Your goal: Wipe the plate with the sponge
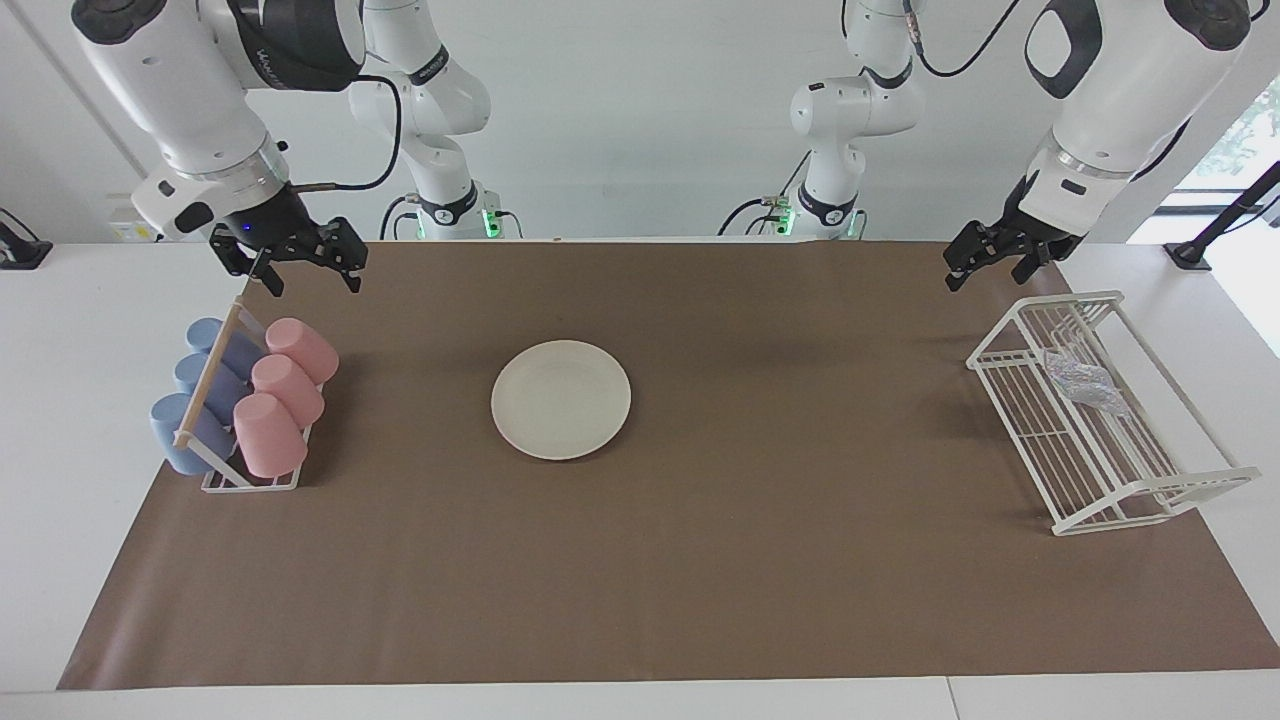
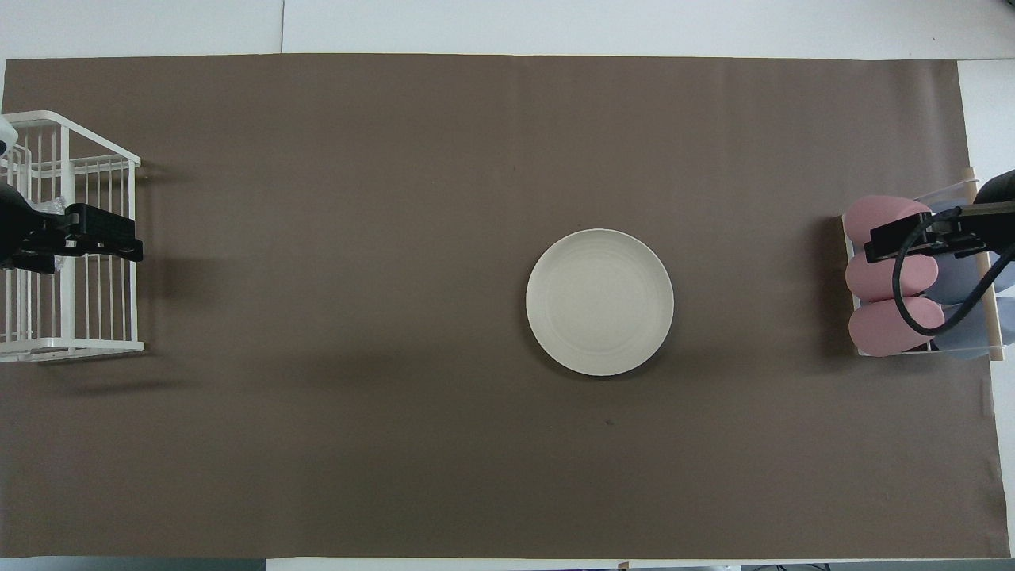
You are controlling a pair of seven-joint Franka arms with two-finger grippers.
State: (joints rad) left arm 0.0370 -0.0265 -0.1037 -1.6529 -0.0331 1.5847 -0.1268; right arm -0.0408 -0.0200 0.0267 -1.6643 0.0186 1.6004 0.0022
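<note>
The cream-white plate (image 1: 560,400) (image 2: 599,301) lies flat on the brown mat, somewhat toward the right arm's end. The silvery sponge (image 1: 1085,385) rests inside the white wire rack (image 1: 1058,520) (image 2: 71,345) at the left arm's end. My left gripper (image 1: 985,278) (image 2: 131,242) hangs open and empty in the air near that rack; in the overhead view it covers most of the sponge. My right gripper (image 1: 312,285) (image 2: 872,244) is open and empty, raised over the cup rack.
A cup rack (image 1: 235,485) (image 2: 983,262) holds pink cups (image 1: 290,385) and blue cups (image 1: 190,420) lying on their sides at the right arm's end. A brown mat (image 1: 750,560) covers most of the white table.
</note>
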